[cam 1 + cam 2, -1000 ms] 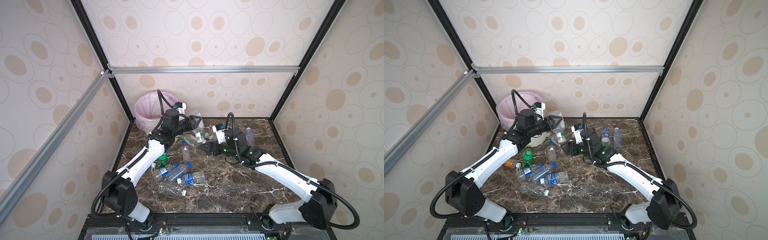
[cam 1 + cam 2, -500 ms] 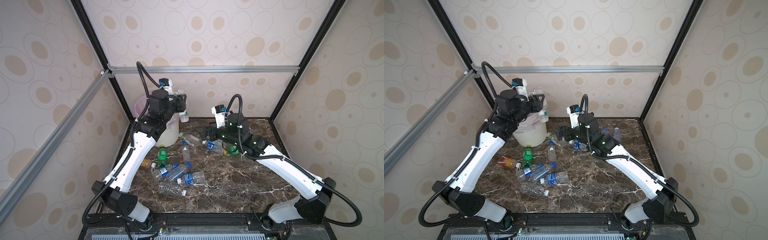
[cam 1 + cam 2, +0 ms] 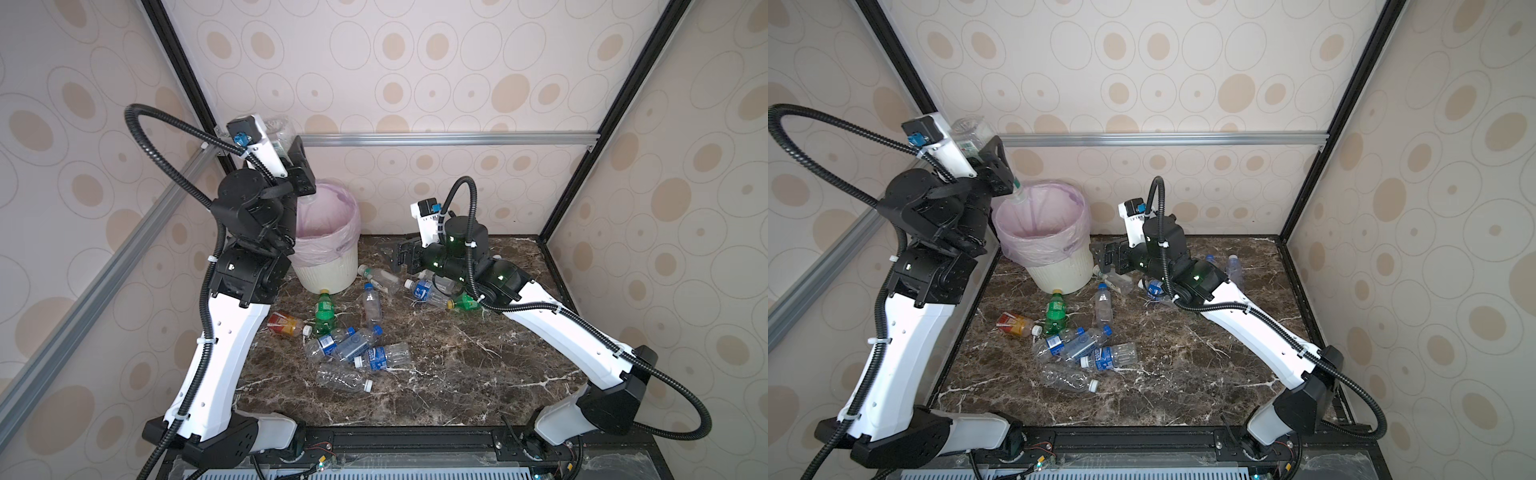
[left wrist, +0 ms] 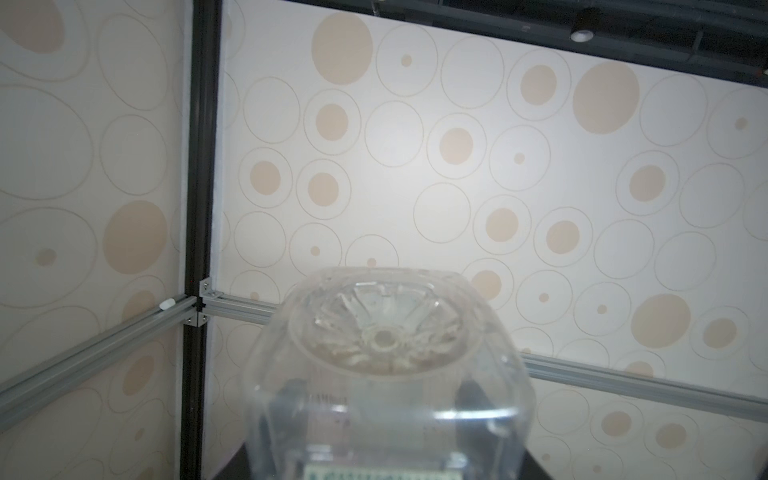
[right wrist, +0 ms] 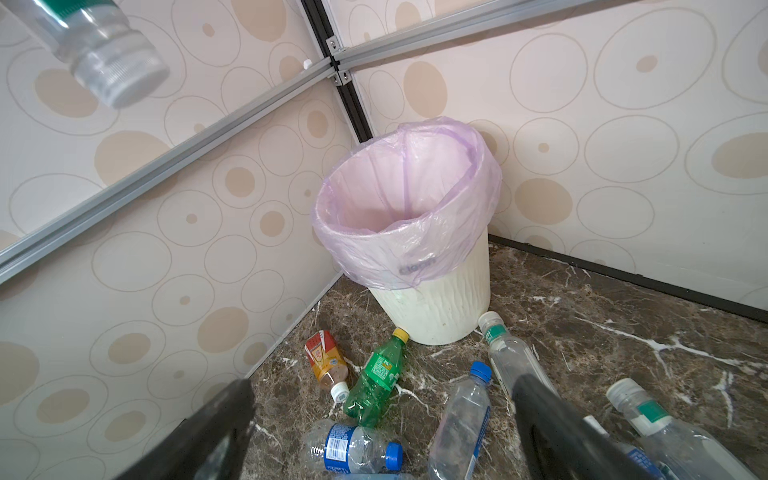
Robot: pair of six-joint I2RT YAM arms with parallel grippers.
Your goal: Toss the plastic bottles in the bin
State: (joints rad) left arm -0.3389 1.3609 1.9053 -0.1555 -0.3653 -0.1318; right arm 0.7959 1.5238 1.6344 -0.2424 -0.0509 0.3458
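My left gripper (image 3: 293, 164) (image 3: 990, 162) is raised high over the bin (image 3: 332, 276) (image 3: 1065, 276), shut on a clear plastic bottle (image 4: 382, 332) with a green label. The bottle hangs tilted, its cap (image 5: 118, 81) down toward the pink-lined rim. The left fingers (image 4: 291, 401) show through the bottle's wall and on either side of it. My right gripper (image 3: 399, 255) (image 3: 1106, 259) (image 5: 382, 415) stands open and empty, low beside the bin. Several plastic bottles lie on the marble floor: a green one (image 3: 324, 309) (image 5: 378, 374), clear blue-capped ones (image 3: 353, 345) (image 5: 353, 446), others under the right arm (image 3: 428, 289).
An orange-labelled bottle (image 3: 284, 324) (image 5: 326, 359) lies by the left wall. The bin stands in the back left corner against patterned walls. A grey frame rail (image 3: 449, 139) runs along the back wall just behind the raised left gripper.
The left arm has lifted its bottle from low beside the bin to high above it. The right gripper has risen off the floor bottles and opened wide, empty.
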